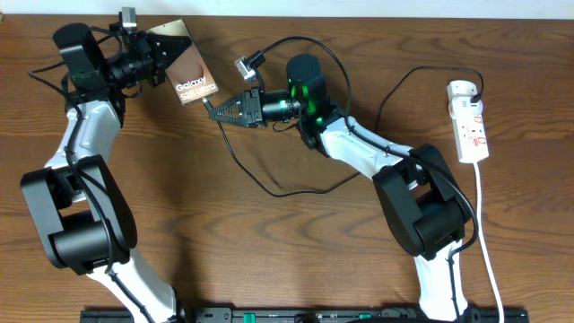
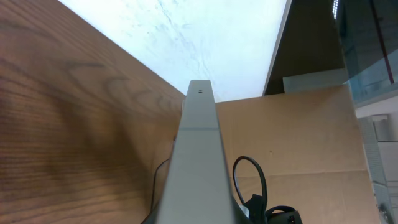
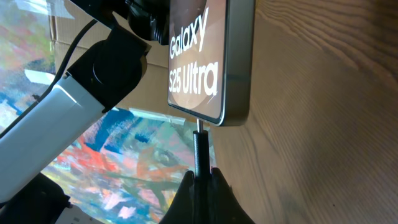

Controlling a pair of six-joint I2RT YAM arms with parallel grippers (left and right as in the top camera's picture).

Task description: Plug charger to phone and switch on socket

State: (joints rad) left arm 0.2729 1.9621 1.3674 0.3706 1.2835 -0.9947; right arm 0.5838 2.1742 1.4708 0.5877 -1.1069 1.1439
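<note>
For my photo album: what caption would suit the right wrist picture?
The right hand holds the charger plug against the bottom edge of the Galaxy S25 Ultra phone.

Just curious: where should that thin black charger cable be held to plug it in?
By the stiff plug just behind its tip, approaching in line with the phone's end edge; the rest of the cable is limp and would likely buckle.

Brown table (image 1: 296,256), bronze phone (image 1: 186,65), black cable (image 1: 287,194), white socket (image 1: 470,121)
The table's wood is mid-brown with darker streaky grain. The phone is bronze-brown with white lettering and a silver-grey edge. The socket carries red marks; its cord (image 1: 485,242) is white. The left arm (image 1: 85,139) and right arm (image 1: 359,152) are black and white, the right glowing green.
</note>
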